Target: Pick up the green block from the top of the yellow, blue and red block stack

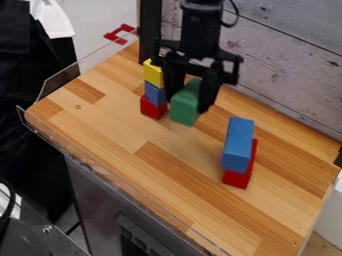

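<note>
Near twelve o'clock on the striped wooden tabletop (pixel 157 172), the black two-finger gripper (pixel 188 102) has its jaws partly open, closed against a green block (pixel 184 107); yellow (pixel 153 74), blue (pixel 155 93) and red blocks (pixel 153 108) stack at eleven.

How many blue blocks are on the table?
2: the small blue block, between the yellow block and the small red block; and the long blue block, on the long red block. Some may be hidden behind the end effector.

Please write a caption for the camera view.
Black pincer at a green block, beside a yellow, blue and red stack.
</note>
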Controlling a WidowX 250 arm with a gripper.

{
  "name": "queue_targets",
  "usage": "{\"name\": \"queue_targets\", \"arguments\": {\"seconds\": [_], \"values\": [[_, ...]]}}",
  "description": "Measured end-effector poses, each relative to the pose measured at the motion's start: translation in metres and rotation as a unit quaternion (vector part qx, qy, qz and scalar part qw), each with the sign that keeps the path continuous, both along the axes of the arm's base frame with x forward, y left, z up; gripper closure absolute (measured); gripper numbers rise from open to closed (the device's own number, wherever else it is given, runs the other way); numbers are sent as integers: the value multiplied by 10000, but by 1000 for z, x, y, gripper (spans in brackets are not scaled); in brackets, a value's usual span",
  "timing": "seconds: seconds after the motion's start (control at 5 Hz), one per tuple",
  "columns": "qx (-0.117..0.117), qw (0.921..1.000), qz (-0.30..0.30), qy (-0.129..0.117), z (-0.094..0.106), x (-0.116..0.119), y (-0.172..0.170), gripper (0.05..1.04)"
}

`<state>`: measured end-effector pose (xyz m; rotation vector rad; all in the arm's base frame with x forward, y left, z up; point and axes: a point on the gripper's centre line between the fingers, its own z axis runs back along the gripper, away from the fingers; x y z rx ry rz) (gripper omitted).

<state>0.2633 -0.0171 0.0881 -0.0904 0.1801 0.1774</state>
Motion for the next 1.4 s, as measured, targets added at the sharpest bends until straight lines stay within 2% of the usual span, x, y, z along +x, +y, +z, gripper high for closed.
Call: {"name": "queue_targets", "arguments": {"seconds": [0.2,0.4,0.6,0.8,1.2,1.4], "values": [[229,9995,124,190,-6,-12,-3,517],[265,9990,69,350,-12,-22,-12,517],[303,9992,75,265,-15,-21,-12,517],[181,9995,237,87,-21,-25,-12,517],[-182,9989,412,89,-43,-31,-6,517],[-411,9977,155,511,-58,-35,-4,517]]}}
